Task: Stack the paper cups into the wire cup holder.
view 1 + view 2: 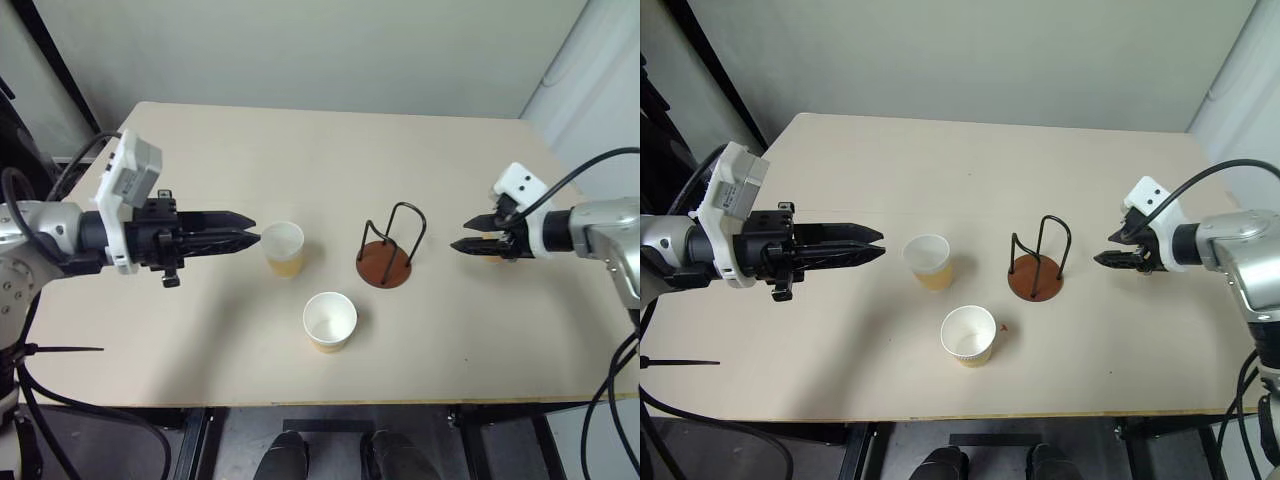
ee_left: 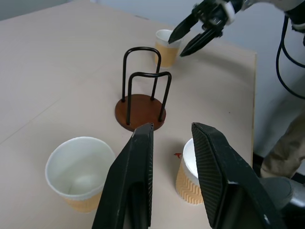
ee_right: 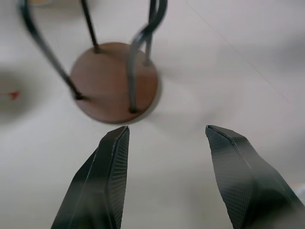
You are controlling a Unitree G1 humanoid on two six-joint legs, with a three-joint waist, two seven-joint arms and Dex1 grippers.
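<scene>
1. Your wire cup holder [image 1: 385, 264] stands on the table [image 1: 300, 160], right of centre.
2. Left of the holder you have one paper cup [image 1: 284, 247], upright and apart from it.
3. A second cup [image 1: 330, 320] stands nearer to you, between the first cup and the holder.
4. A third cup [image 2: 165, 46] stands right of the holder, beneath your right gripper [image 1: 462, 234].
5. Your left gripper [image 1: 252, 236] hangs just left of the first cup.

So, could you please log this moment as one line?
wire cup holder: empty | paper cups: on table | left gripper: empty | right gripper: open
</scene>
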